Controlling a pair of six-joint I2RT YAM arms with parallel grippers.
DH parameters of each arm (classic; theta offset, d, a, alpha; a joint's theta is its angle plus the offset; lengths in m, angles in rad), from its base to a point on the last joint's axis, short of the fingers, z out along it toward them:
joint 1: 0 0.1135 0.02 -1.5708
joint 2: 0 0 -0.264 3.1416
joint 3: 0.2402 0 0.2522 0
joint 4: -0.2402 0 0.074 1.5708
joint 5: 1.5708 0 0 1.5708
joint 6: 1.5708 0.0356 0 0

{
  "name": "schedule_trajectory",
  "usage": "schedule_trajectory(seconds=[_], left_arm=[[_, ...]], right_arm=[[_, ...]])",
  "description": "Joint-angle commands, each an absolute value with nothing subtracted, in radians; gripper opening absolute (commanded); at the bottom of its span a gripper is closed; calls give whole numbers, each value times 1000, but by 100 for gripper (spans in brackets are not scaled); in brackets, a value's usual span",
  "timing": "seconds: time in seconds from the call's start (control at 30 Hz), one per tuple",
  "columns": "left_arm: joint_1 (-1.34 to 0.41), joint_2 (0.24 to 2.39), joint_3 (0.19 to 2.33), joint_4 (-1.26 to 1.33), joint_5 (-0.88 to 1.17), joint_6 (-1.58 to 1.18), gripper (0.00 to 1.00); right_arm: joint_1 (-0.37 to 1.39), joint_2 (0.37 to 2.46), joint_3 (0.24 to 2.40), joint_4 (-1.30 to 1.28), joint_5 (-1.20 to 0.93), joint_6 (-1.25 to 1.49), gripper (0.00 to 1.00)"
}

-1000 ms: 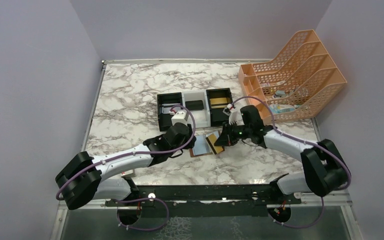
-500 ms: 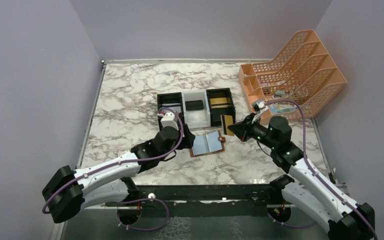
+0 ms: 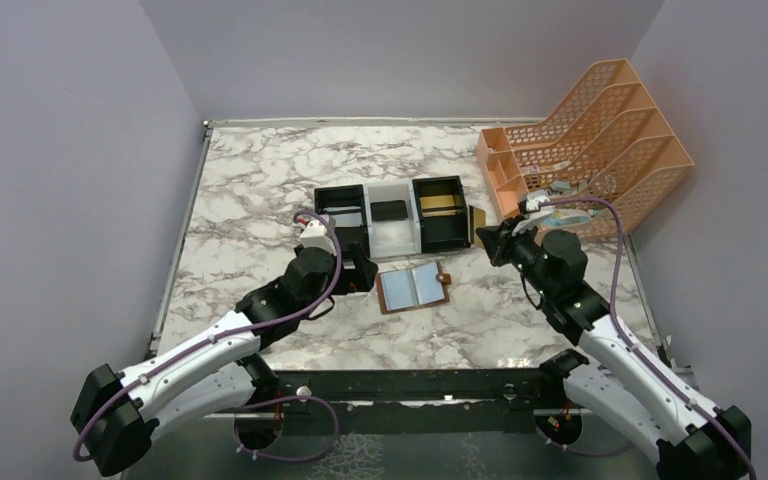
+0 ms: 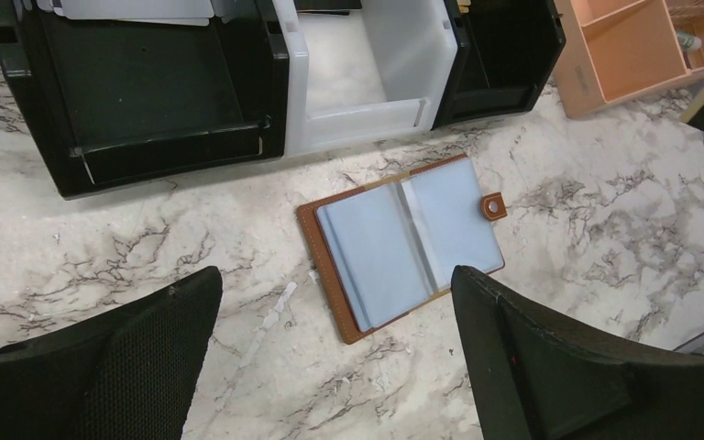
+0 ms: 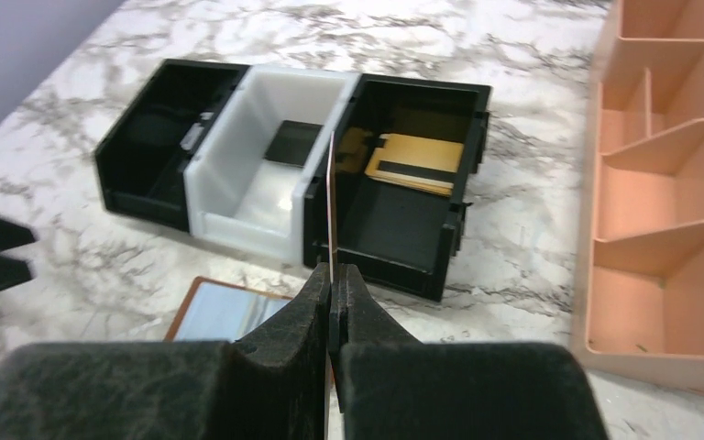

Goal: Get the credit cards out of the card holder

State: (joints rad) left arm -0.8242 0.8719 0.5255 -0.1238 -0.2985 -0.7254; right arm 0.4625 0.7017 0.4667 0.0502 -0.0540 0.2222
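Task progress, read from the near edge of the surface to the far edge. Nearest to us, about midway between the left and right edges, the card holder lies open and flat, snap tab to the right. We see only blue-grey pockets with no card edge showing. Whether a card sits deeper inside, we cannot tell.

The left hand hovers just to the holder's left with its fingers spread wide, holding nothing. The right hand is pinched tight on one thin credit card, held edge-on just past the right end of the tray, beside the outer wall of the right black compartment.

Beyond, in the tray, gold cards lie in the right black compartment, a dark card in the white one, and a pale card in the left black one. An orange file organiser stands at the far right corner.

We judge the extraction nearly complete. The held card has yet to be set down, and the pockets should be checked.
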Motion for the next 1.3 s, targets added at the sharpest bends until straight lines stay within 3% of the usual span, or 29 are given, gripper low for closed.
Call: schedule_trajectory(seconds=[0.0,0.23,0.4,0.67,0.8,0.93,1.03,1.27], left_arm=[[-813,843,531,-155,-275,-712,99],[-810,876,529,-162,-266,-706,99],[-808,874,535,-194,-245,-669,99],[-804,815,525,-232,-265,-654,99],[-800,820,525,-227,-263,-651,99],[-800,846,530,-221,-252,-653,99],[-799,858,532,-222,-261,-657,99],[-798,858,530,-220,-268,-660,99]], right_arm=[[458,806,556,3,137,232,1],[386,998,614,119,21,240,1],[212,1165,721,198,-243,264,1],[207,1321,836,346,-351,108,1],[219,1396,889,327,-501,-46,1],[307,1441,872,318,-479,-352,1],[396,1494,908,232,-289,-553,1],[416,1571,942,199,-296,-708,1]])
